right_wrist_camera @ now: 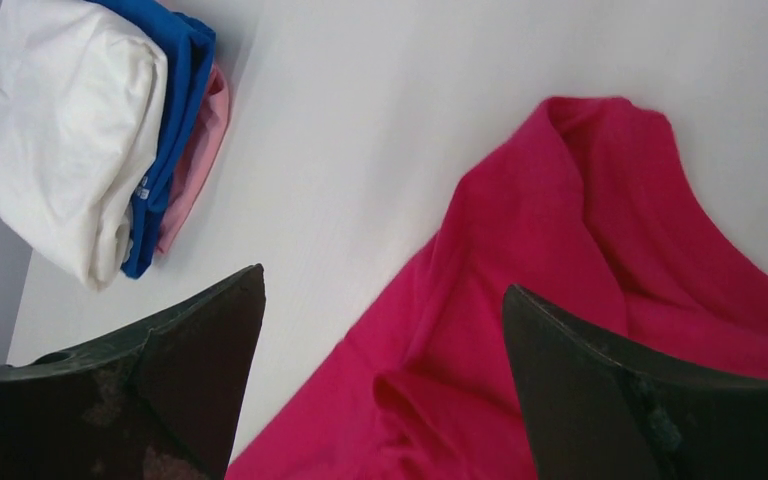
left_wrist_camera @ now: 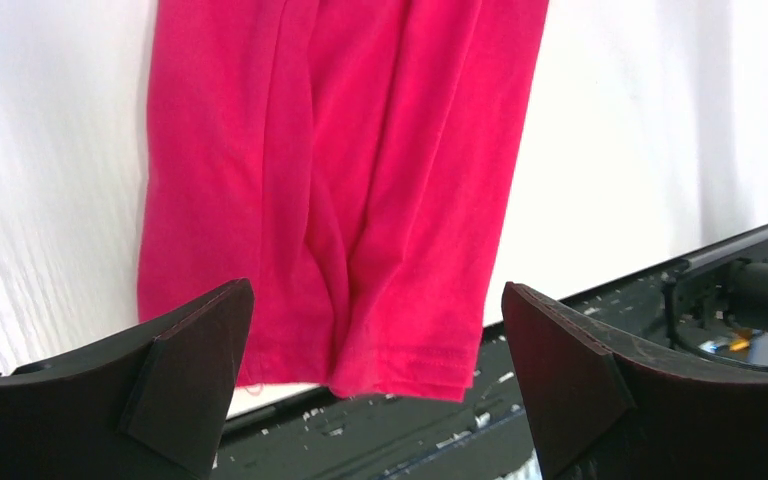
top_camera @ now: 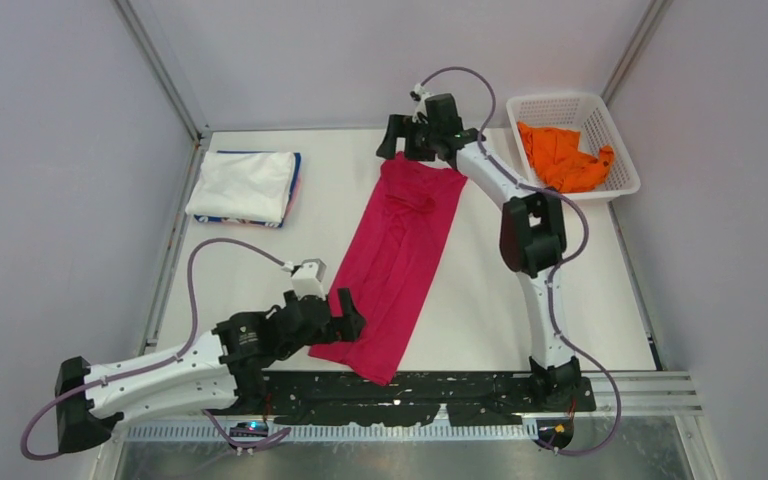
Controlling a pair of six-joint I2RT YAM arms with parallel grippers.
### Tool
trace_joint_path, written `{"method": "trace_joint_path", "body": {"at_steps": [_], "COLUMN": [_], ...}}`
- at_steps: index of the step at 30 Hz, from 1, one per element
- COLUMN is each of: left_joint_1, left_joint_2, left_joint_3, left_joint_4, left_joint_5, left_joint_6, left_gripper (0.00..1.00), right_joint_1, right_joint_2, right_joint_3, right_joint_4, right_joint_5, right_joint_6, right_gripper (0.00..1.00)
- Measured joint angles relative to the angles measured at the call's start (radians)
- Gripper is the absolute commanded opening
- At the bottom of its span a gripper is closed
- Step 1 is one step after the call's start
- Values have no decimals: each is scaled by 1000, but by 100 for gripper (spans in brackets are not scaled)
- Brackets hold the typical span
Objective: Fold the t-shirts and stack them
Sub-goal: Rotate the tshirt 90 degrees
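The magenta-pink t-shirt (top_camera: 397,255) lies folded into a long narrow strip across the middle of the table, its hem hanging over the near edge. My left gripper (top_camera: 350,318) is open and empty beside the hem's left side; the hem (left_wrist_camera: 400,350) shows between its jaws. My right gripper (top_camera: 400,145) is open and empty at the far collar end (right_wrist_camera: 580,300). A folded stack with the white t-shirt (top_camera: 242,184) on top sits at the far left; the blue (right_wrist_camera: 175,120) and pink (right_wrist_camera: 200,140) edges show beneath it. The orange t-shirt (top_camera: 563,155) lies crumpled in the basket.
The white plastic lattice basket (top_camera: 622,140) stands at the far right corner. A black rail (top_camera: 440,392) runs along the table's near edge. Grey walls and metal frame posts enclose the table on three sides.
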Motion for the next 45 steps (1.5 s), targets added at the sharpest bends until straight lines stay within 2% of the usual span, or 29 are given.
{"method": "trace_joint_path", "body": {"at_steps": [4,8,12,19,26,31,38,45], "left_joint_1": [14,96,180,207,219,224,224,224], "left_joint_2": [98,263,429,632,696,720,788,808], "left_joint_3": [36,69,98,156,156,138,145,158], "left_joint_4": [78,197,300,374,418,533,669,689], "left_joint_5": [-11,97,238,363,441,515,610,635], "left_joint_6": [143,264,331,382,380,344,296,268], "left_gripper": [100,100,100,100,99,99,99,100], "right_joint_1": [-37,-103,-156,-154,-153,-154,-155,-156], "right_joint_2": [-282,-462,-458,-314,-209,-126,45,191], "right_joint_3": [-269,-485,-597,-624,-487,-364,-71,187], "right_joint_4": [13,65,80,42,-10,-47,-164,-236], "right_joint_5": [50,52,51,42,42,34,17,-7], "right_joint_6": [-1,30,52,93,112,122,129,138], "right_gripper": [95,95,95,95,95,95,95,95]}}
